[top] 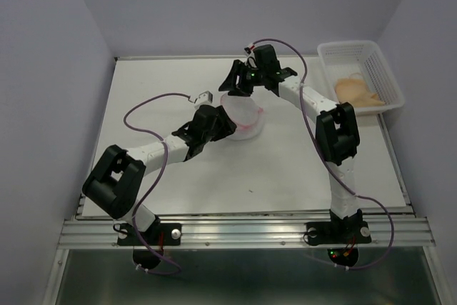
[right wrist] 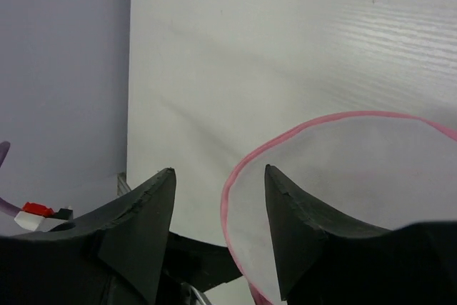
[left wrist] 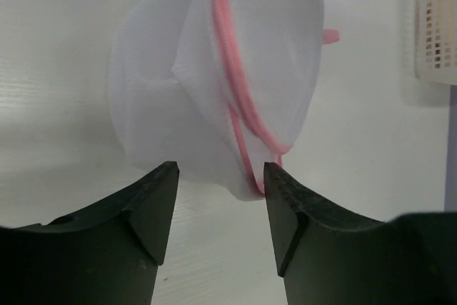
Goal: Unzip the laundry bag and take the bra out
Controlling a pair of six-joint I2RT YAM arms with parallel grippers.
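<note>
The laundry bag [top: 244, 116], white mesh with pink trim, lies mid-table between both grippers. In the left wrist view the bag [left wrist: 214, 83] fills the space just ahead of my left gripper [left wrist: 221, 176], which is open with the bag's lower edge and pink zipper at its fingertips. My right gripper [right wrist: 220, 180] is open, and the bag's pink rim [right wrist: 235, 176] runs between its jaws. From above, the left gripper [top: 221, 125] is at the bag's near-left side and the right gripper [top: 235, 89] at its far side. The bra [top: 357, 91], pale peach, lies in the basket.
A white plastic lattice basket [top: 382, 69] stands at the far right of the table; it also shows in the left wrist view [left wrist: 435, 33]. Lilac walls enclose the table on the left, back and right. Purple cables loop off both arms.
</note>
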